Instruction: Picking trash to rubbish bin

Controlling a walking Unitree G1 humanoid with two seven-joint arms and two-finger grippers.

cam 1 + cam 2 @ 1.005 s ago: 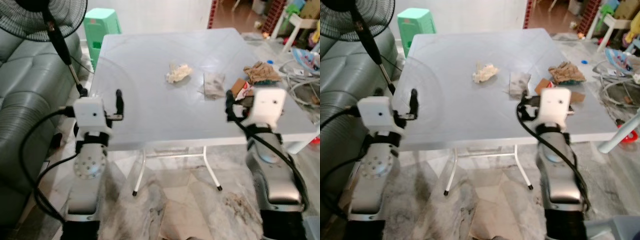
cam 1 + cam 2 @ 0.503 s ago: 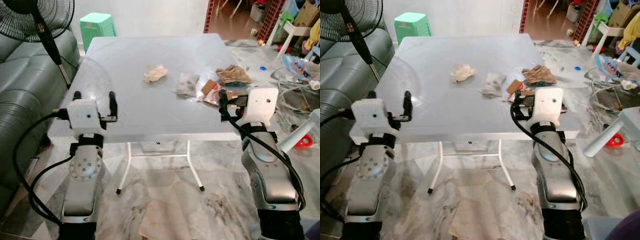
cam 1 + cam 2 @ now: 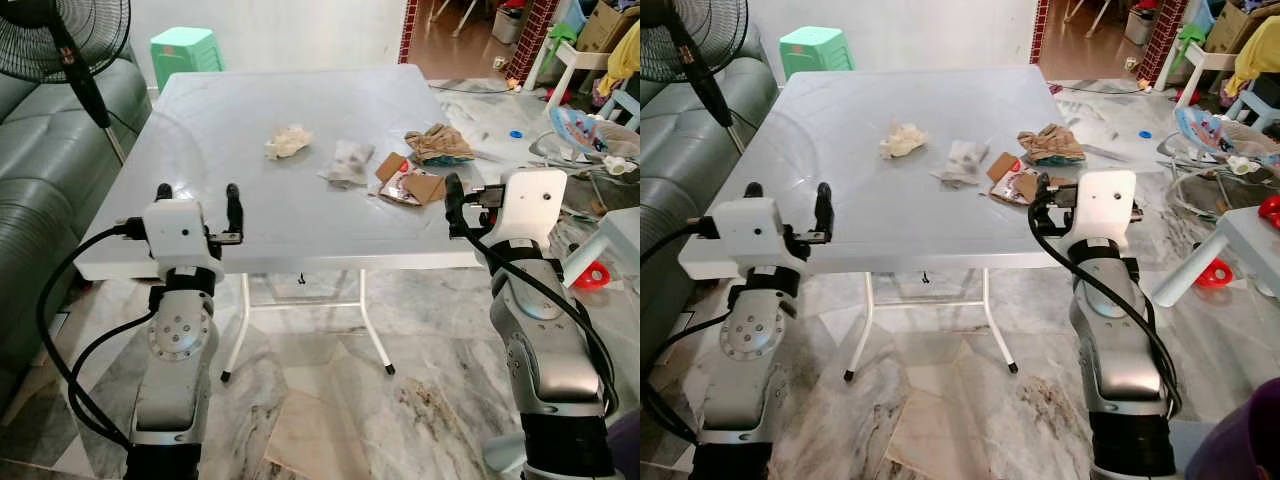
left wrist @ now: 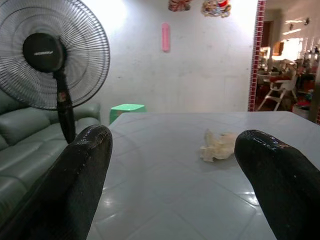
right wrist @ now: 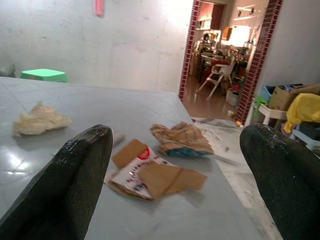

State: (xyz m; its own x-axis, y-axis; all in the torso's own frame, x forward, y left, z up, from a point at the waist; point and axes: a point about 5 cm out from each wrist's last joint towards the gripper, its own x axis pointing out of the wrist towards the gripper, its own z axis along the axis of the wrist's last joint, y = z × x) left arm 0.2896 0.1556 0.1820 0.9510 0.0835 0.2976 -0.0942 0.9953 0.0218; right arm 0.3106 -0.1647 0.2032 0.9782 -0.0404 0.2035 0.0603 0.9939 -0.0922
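On the white table (image 3: 230, 120) lies trash: a crumpled tissue (image 3: 288, 142), a clear wrapper (image 3: 347, 163), a torn cardboard packet (image 3: 408, 184) and a brown paper wad (image 3: 438, 145). My left gripper (image 3: 197, 200) is raised at the table's near left edge, open and empty; in its wrist view the tissue (image 4: 218, 145) lies ahead between the fingers. My right gripper (image 5: 175, 170) is raised at the near right edge, open and empty, with the packet (image 5: 150, 175) and the paper wad (image 5: 181, 138) just beyond its fingers.
A standing fan (image 3: 60, 40) and a grey-green sofa (image 3: 40, 180) are on the left, a green stool (image 3: 190, 50) behind the table. Toys and white furniture (image 3: 590, 120) crowd the floor on the right. A purple rounded thing (image 3: 1250, 440) is at the lower right corner.
The camera has shifted, so the whole table and more of the floor now show. Both grippers stay raised and open. The trash lies as before.
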